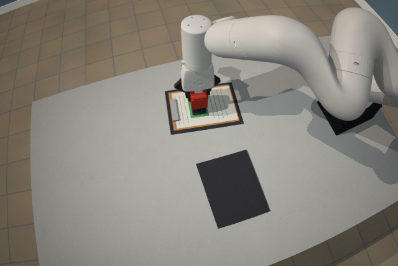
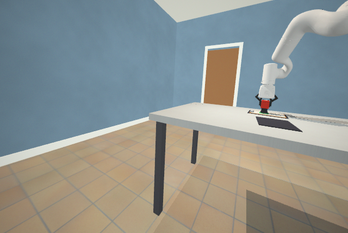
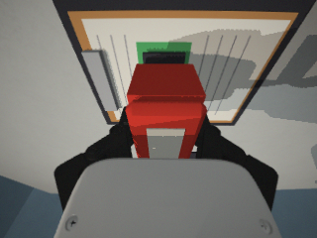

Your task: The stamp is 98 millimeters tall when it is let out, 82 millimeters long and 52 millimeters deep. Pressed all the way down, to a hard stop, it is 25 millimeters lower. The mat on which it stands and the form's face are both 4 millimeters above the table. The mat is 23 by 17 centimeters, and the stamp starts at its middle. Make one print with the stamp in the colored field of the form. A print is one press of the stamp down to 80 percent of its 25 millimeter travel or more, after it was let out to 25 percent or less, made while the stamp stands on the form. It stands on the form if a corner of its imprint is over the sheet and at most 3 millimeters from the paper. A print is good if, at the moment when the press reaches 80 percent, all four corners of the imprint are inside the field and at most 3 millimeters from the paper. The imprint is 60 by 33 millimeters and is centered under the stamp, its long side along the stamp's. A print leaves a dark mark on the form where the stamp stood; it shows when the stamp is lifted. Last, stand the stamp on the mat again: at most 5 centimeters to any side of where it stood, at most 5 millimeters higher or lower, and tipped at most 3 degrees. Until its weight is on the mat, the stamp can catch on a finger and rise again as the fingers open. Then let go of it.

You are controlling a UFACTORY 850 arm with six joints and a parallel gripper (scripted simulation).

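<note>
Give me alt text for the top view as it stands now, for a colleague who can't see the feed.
A white arm's gripper, shut on a red block-shaped stamp, holds it over the green field of a white form on an orange-edged, dark-framed board. The stamp's dark base hides most of the field. A dark rectangular mat lies apart, nearer the camera, on the grey table.

A grey table [image 1: 96, 160] is seen mid-frame; a bordered form [image 1: 221, 118], a dark mat [image 1: 232, 189] and the arm's black base [image 1: 337, 126] are carried directly.
</note>
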